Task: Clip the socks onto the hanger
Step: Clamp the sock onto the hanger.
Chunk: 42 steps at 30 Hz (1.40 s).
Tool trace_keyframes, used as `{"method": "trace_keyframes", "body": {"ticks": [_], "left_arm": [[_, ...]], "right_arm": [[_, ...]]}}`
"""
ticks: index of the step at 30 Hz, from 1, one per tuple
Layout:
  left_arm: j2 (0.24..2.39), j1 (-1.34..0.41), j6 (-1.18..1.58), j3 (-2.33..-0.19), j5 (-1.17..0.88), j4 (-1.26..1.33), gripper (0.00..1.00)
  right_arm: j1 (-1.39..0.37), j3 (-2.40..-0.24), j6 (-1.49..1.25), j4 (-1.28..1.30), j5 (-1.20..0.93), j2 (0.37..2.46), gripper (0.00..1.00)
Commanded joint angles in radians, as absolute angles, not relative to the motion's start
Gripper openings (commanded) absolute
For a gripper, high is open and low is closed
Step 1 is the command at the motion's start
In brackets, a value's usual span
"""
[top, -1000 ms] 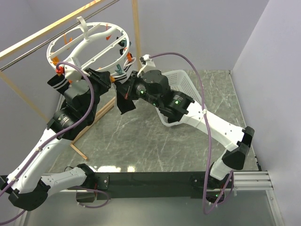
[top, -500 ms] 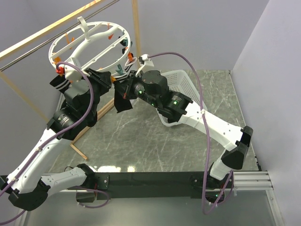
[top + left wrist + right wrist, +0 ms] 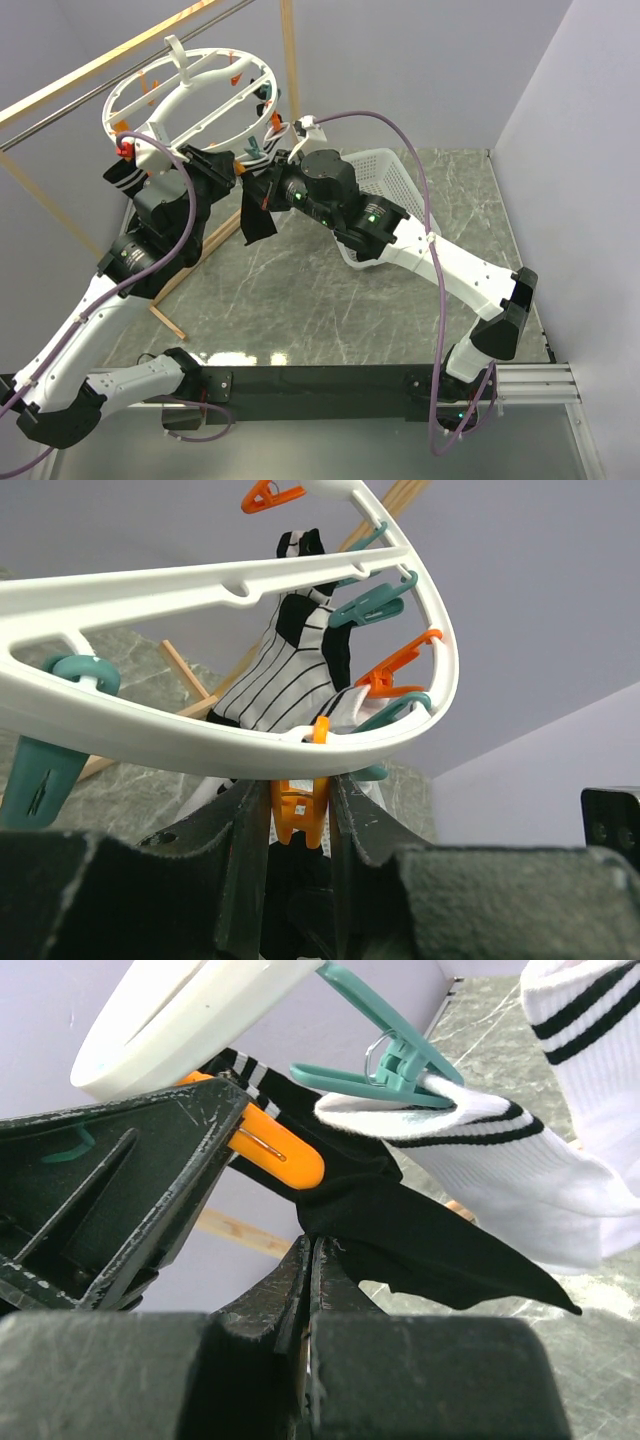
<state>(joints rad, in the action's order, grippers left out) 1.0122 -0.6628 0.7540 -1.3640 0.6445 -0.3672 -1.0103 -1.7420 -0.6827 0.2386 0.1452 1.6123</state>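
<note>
Sock point(image 3: 257, 218), limp black fabric, at round hanger point(image 3: 190, 88)

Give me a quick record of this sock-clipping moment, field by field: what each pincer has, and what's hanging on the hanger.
left pincer: shut on an orange clip under the hanger rim
right pincer: shut on a black sock
sock position: raised beside the orange clip; whether it is inside the clip cannot be told
hung: white striped sock, gripped by a teal clip
</note>
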Motion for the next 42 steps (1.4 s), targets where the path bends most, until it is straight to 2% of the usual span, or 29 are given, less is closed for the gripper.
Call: {"method": "trace_keyframes", "body": {"ticks": [1, 42], "left_arm": [[0.986, -0.666, 0.758, -1.416, 0.652, -0.327, 0.11], [0.979, -0.666, 0.718, -1.37, 0.664, -0.324, 0.11]], "right_arm": [[-1.019, -1.74, -0.683, 0.198, 0.15, 1.611, 0.0], [-1.017, -1.77, -0.67, 0.189, 0.163, 1.62, 0.0]]}}
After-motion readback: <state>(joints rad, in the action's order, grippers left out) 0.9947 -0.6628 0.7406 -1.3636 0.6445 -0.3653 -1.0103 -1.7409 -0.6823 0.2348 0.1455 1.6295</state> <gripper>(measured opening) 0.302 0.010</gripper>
